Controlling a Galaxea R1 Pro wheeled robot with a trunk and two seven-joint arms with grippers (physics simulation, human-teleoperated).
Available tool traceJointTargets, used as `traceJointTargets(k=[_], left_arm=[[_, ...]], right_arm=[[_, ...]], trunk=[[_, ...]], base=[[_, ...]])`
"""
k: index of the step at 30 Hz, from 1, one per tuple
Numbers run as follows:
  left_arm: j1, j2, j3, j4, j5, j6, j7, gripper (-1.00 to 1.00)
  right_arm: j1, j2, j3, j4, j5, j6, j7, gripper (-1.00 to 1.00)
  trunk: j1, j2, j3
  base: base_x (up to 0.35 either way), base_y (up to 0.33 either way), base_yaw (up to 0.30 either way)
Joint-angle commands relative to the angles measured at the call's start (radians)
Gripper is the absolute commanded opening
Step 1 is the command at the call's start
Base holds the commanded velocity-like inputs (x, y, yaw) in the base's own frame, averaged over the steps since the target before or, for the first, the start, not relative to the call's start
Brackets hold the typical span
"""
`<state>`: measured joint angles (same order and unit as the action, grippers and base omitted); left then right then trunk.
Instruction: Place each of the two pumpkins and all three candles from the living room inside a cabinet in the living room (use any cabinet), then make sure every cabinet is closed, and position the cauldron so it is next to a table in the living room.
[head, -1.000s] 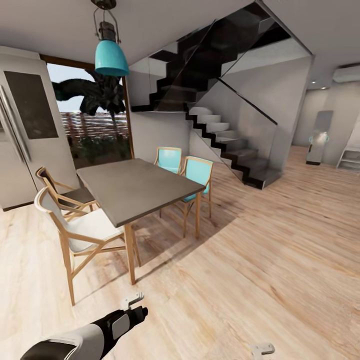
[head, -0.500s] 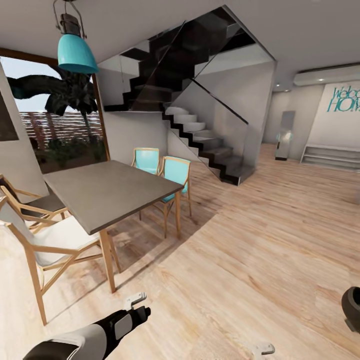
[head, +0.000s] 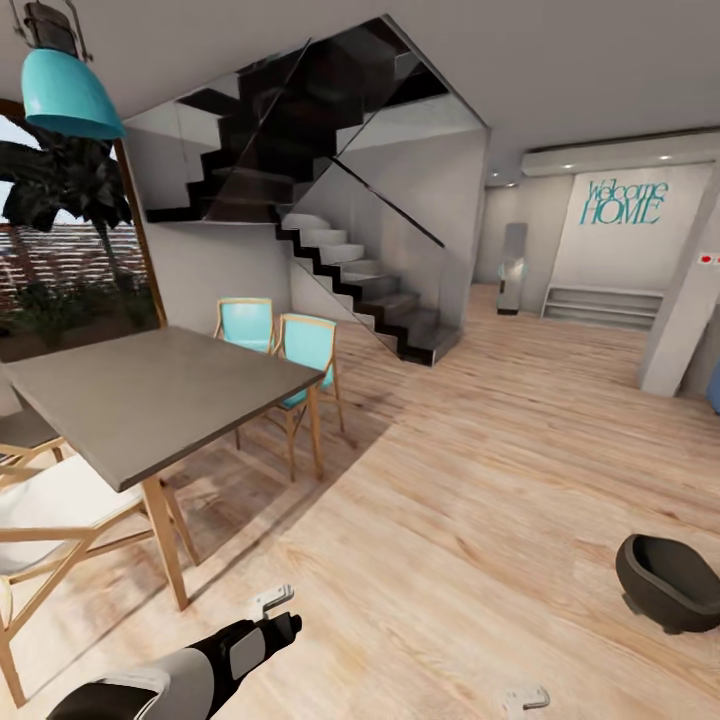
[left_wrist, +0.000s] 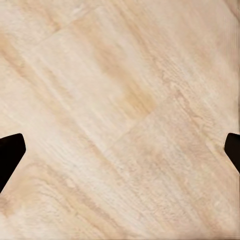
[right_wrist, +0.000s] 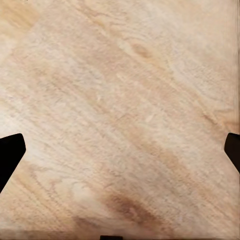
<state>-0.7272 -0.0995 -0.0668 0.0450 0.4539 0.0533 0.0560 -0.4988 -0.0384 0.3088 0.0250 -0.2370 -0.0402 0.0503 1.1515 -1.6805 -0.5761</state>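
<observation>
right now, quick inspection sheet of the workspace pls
surface: pale wood plank floor, nothing lying under either wrist camera
job's things: black cauldron upright on the floor at the right, mouth looks empty
clutter: nothing seen
grippers: left gripper low over the floor, fingers spread wide, holding nothing; right gripper at the frame's bottom edge, also spread and empty
cables: nothing seen
surroundings: grey dining table with teal chairs, dark staircase, teal pendant lamp, wall lettering reading Welcome HOME
</observation>
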Motion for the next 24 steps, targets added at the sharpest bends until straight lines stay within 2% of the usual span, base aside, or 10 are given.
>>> traceJointTargets(k=[1, 24], left_arm=[[-0.001, -0.001, -0.008, 0.001, 0.008, 0.002, 0.002, 1.00], [-0.001, -0.001, -0.008, 0.001, 0.008, 0.003, 0.002, 1.00]], right_arm=[[-0.001, 0.000, 0.007, 0.003, -0.011, -0.004, 0.005, 1.00], [0.012, 0.002, 0.010, 0.004, -0.010, -0.012, 0.005, 1.00]], trunk=[[0.000, -0.001, -0.001], [0.000, -0.001, 0.019]], base=[[0.126, 0.085, -0.295], [0.202, 0.094, -0.254]])
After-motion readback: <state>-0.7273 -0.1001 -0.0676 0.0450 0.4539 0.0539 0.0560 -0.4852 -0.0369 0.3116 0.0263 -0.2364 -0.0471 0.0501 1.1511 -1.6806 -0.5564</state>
